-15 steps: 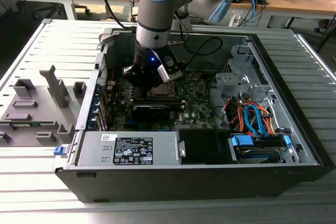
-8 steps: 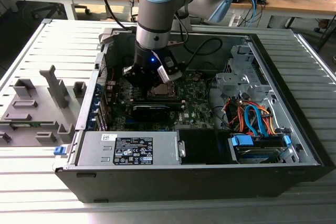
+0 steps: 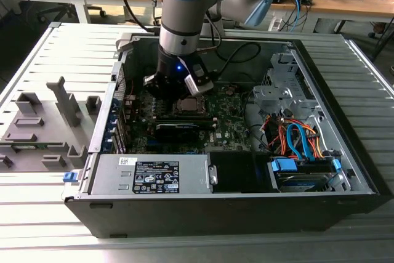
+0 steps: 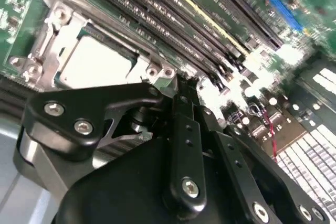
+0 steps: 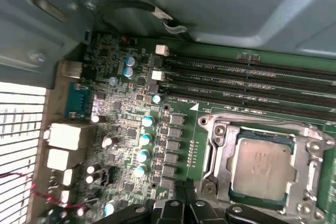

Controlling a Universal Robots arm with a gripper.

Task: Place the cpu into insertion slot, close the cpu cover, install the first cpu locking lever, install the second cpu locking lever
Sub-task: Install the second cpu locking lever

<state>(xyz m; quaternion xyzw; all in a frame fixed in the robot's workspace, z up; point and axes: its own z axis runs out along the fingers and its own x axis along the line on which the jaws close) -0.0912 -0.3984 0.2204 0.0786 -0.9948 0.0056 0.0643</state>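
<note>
Hovering just above the green circuit board (image 5: 136, 129) inside the open black computer case (image 3: 246, 195), the black-linkage gripper (image 4: 181, 95) stands beside the square black insertion slot (image 5: 210, 150); its jaws are shut on nothing; the flat silver-grey square cpu (image 5: 261, 167) already lies seated in it, with the thin silver-grey metal cpu cover (image 5: 302, 174) lying closed around it; judged step: the first locking lever, calling for precise tip alignment at the socket edge.

The cpu (image 5: 261, 168), a flat square chip with a dull silver-grey top, lies seated in the insertion slot (image 5: 239, 141) at the lower right of the first wrist view. The cpu cover (image 5: 302, 153), a thin metal frame, lies flat around it.

In the second wrist view these three sit at the upper left.
</note>
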